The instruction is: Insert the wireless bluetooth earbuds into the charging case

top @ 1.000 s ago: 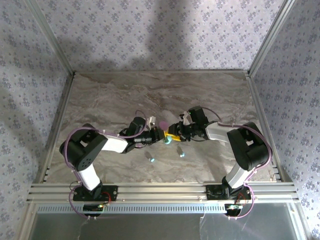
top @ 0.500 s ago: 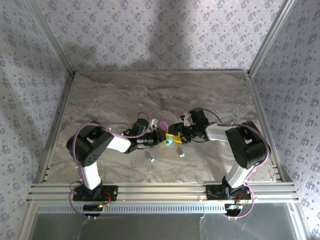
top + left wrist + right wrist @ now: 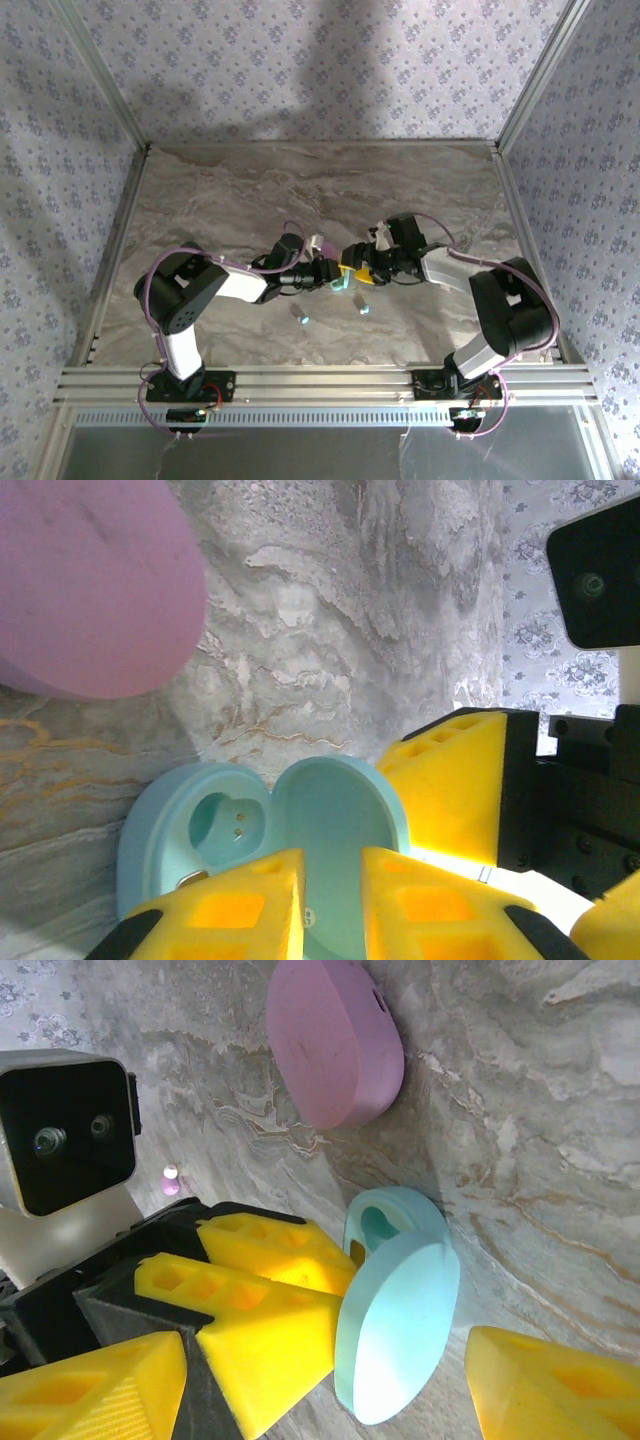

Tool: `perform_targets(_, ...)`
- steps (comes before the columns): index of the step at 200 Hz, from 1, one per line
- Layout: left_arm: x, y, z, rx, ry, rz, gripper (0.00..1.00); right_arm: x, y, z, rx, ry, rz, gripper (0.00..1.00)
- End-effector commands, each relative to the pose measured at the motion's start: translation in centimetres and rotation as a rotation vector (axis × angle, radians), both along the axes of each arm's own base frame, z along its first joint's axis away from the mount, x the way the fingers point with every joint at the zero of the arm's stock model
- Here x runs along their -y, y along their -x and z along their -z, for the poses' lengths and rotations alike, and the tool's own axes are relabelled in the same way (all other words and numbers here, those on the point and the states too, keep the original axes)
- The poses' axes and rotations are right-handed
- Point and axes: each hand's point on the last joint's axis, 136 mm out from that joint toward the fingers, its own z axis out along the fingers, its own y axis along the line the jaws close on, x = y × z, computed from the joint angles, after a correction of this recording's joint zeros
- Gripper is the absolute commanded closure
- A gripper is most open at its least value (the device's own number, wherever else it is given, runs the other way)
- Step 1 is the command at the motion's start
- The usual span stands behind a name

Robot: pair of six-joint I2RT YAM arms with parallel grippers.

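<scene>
Left wrist view: the left gripper (image 3: 333,880) is holding its yellow fingers (image 3: 240,905) a narrow slit apart at six o'clock of the frame. The near rim of the teal case (image 3: 200,825) is showing in that slit, and I cannot tell whether the fingers are pinching it. The case is lying open on the marbled table (image 3: 300,630). Its base is sitting at ten o'clock of the fingertips, baring a rounded socket with two small metal dots, and its lid (image 3: 335,805) is standing at twelve o'clock. A pink case (image 3: 90,580) is lying closed at eleven o'clock of the frame, apart from the teal one. In the right wrist view the right gripper (image 3: 330,1360) is holding its fingers spread wide, one at seven o'clock and one at five o'clock. The teal lid is rising between them, with a sliver of table showing beside the five o'clock finger. A tiny pink bud (image 3: 170,1182) is lying on the table at nine o'clock, just beside the left arm's camera (image 3: 65,1130). In the top external view the two grippers are meeting tip to tip over the middle of the table. Two teal buds (image 3: 303,319) are lying loose there, one at seven o'clock of the case and the second bud (image 3: 364,308) at five o'clock, both outside it.
</scene>
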Motion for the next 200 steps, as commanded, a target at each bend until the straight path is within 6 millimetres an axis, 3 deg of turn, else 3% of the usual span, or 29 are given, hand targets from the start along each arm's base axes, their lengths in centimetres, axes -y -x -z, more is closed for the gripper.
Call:
perform_targets(1,0.6,0.1,-0.6,0.011,0.009,0.023,0.77,1.5,0.8,0.4,0.002,0.079,0.005,0.25)
perform_targets(24,-0.1,-0.3,-1.3,0.033,-0.010,0.008,0.74,2.4,1.1,0.3,0.027,0.142,0.006,0.25)
perform_targets(55,-2.6,-1.3,-3.1,0.074,-0.044,-0.028,0.69,3.5,1.7,0.6,0.084,0.269,-0.027,0.25)
perform_targets(87,-5.5,-2.4,-5.4,0.124,-0.084,-0.037,0.60,2.9,2.7,0.6,0.174,0.430,-0.125,0.22)
perform_targets(106,-7.0,-3.1,-7.0,0.163,-0.119,-0.027,0.50,2.4,3.2,0.5,0.226,0.527,-0.182,0.20)
perform_targets(141,-8.4,-3.6,-9.5,0.264,-0.177,-0.010,0.13,1.8,3.4,1.4,0.259,0.682,-0.261,0.17)
perform_targets(157,-9.0,-3.9,-9.7,0.313,-0.202,-0.024,0.00,1.4,3.2,1.9,0.256,0.730,-0.280,0.17)
perform_targets(200,-10.7,-3.8,-8.4,0.388,-0.226,-0.082,0.00,1.4,2.8,3.2,0.233,0.877,-0.320,0.19)
